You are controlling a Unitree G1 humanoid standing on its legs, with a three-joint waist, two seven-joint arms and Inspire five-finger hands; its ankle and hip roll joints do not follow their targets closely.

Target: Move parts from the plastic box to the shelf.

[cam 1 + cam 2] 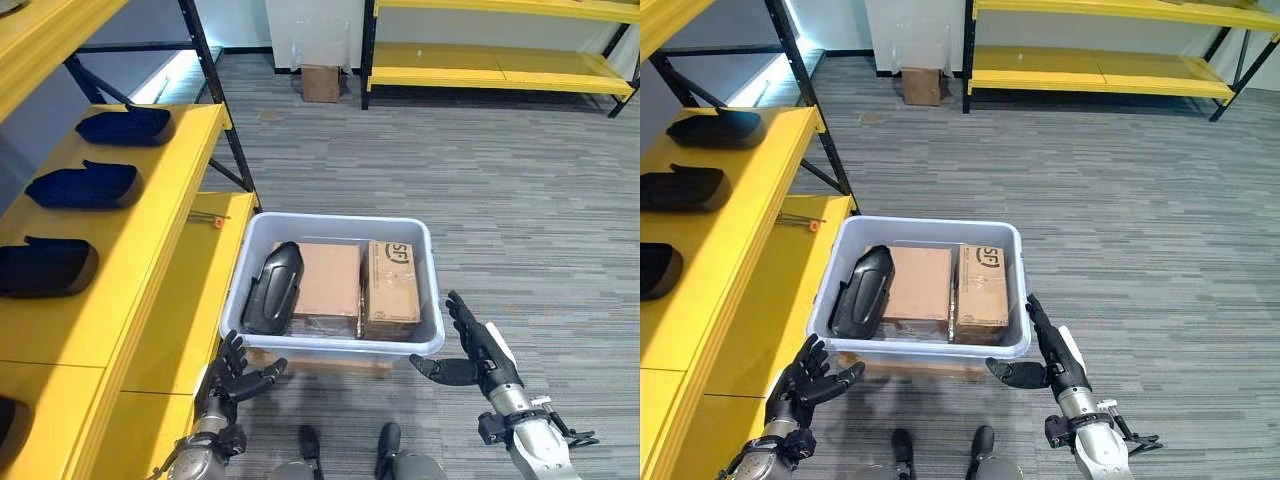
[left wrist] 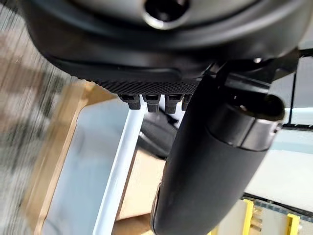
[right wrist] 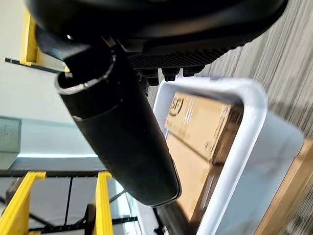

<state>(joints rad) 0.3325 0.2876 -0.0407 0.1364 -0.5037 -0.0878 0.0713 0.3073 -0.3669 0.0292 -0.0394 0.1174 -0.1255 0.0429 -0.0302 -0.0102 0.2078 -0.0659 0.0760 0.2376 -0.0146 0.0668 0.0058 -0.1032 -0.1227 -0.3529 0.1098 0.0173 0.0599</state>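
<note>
The plastic box (image 1: 335, 340) stands on the floor beside the yellow shelf (image 1: 120, 230), on the robot's right of it; one black part (image 1: 272, 288) remains inside, leaning against the box's shelf-side wall, its long axis running from the near rim towards the far wall; two cardboard cartons (image 1: 355, 285) fill the rest of the box; three like black parts (image 1: 85, 185) already lie in a row on the shelf. The left hand (image 1: 238, 375) hangs just short of the box's near corner on the shelf side, fingers spread and relaxed, holding nothing; the right hand (image 1: 480, 352) stands off the box's opposite near corner, fingers straight, thumb turned towards the box, likewise empty. Judgement: the part lies ahead of and slightly inboard of the left hand, which is clearly the nearer; a reach over the near rim, closing across the part's narrow width, appears the fitting approach; the pick-up is not yet begun.
</note>
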